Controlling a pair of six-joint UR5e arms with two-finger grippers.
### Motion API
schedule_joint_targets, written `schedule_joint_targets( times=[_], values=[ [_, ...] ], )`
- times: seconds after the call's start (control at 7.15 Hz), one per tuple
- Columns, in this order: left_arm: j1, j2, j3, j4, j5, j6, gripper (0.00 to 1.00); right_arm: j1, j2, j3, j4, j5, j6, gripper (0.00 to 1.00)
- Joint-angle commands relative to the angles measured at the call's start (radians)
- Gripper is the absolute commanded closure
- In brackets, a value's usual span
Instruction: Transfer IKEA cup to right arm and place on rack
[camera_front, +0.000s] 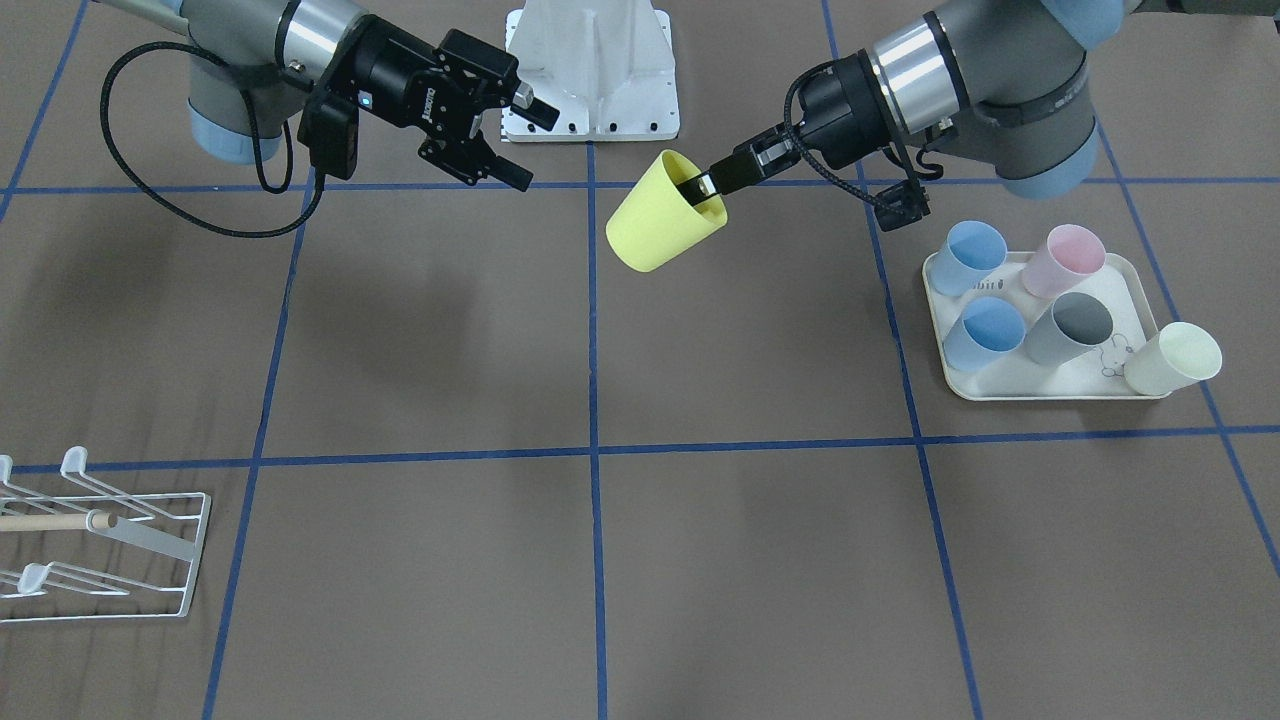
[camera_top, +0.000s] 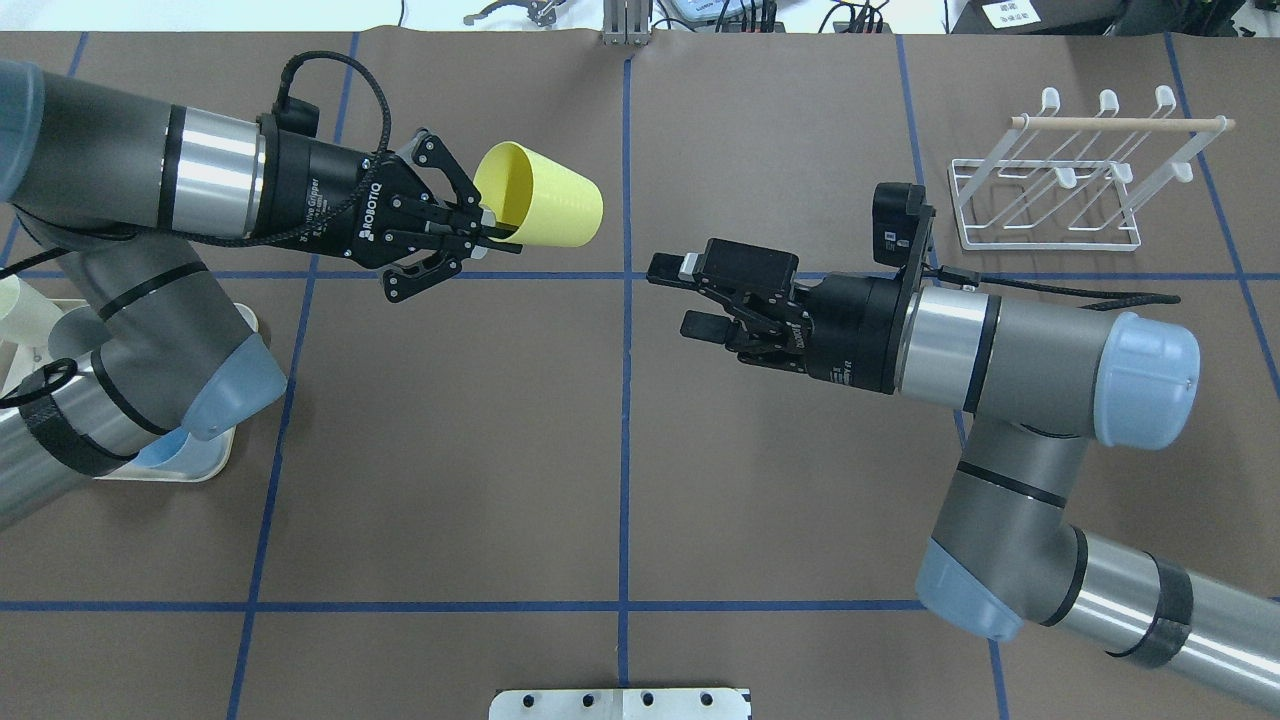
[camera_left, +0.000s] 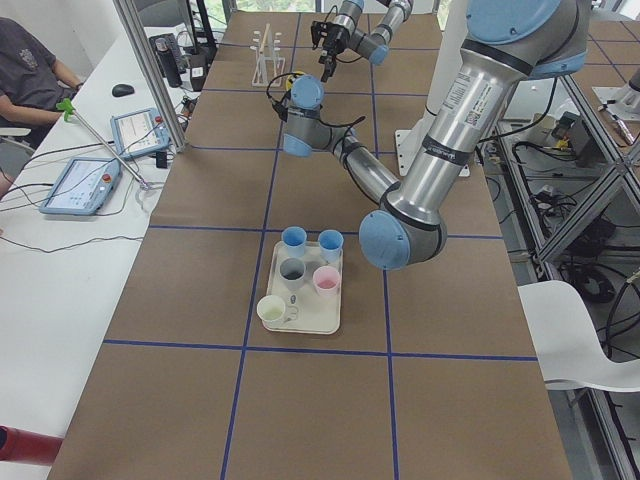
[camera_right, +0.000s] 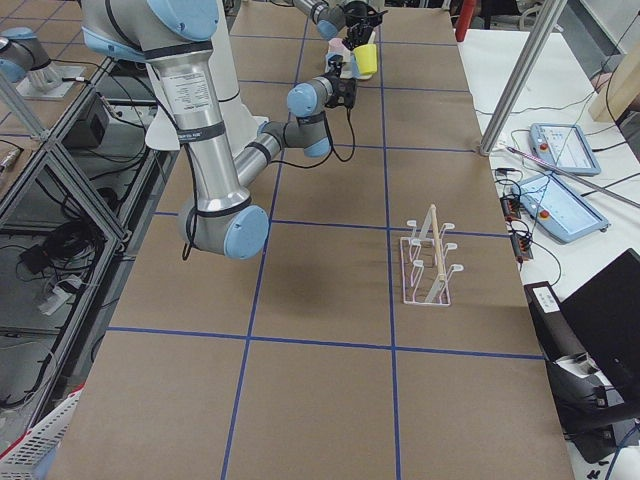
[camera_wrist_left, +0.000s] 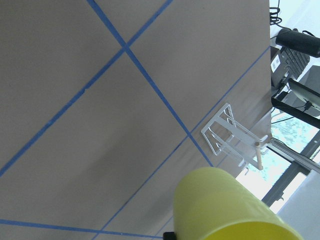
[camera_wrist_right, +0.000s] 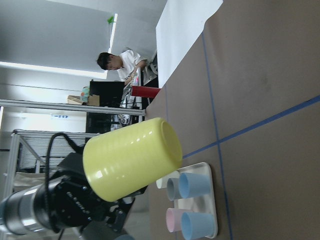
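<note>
The yellow IKEA cup (camera_top: 545, 208) (camera_front: 665, 215) hangs on its side above the table's middle. My left gripper (camera_top: 495, 228) (camera_front: 712, 184) is shut on its rim, one finger inside the mouth. The cup's closed base points toward my right gripper (camera_top: 672, 297) (camera_front: 532, 146), which stands open a short way off with nothing between its fingers. The right wrist view shows the cup (camera_wrist_right: 132, 160) from the side, and the cup (camera_wrist_left: 225, 210) fills the left wrist view's bottom edge. The white wire rack (camera_top: 1045, 190) (camera_front: 100, 550) with its wooden dowel stands at the table's far right corner, bare.
A cream tray (camera_front: 1050, 388) (camera_left: 310, 322) on my left side holds several cups in blue, pink, grey and pale yellow. A white base plate (camera_front: 590, 70) sits by the robot. A person (camera_left: 30, 70) sits at a side desk with tablets.
</note>
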Motion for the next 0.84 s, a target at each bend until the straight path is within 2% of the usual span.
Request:
schedule_joint_targets(
  times=[0.0,0.14,0.42,0.7],
  values=[
    [0.014,-0.004,0.089,-0.327,0.120,-0.350,1.00,-0.011,0.040,0.001,0.064,-0.014,0.015,0.01],
    [0.012,-0.001,0.097,-0.402,0.163,-0.519,1.00,-0.012,0.052,0.001,0.064,-0.018,0.015,0.01],
    [0.012,-0.003,0.077,-0.447,0.167,-0.811,1.00,-0.017,0.075,0.000,0.064,-0.020,0.012,0.01],
    [0.021,0.007,0.060,-0.518,0.165,-0.895,1.00,-0.025,0.085,0.000,0.075,-0.018,0.011,0.01]
  ],
)
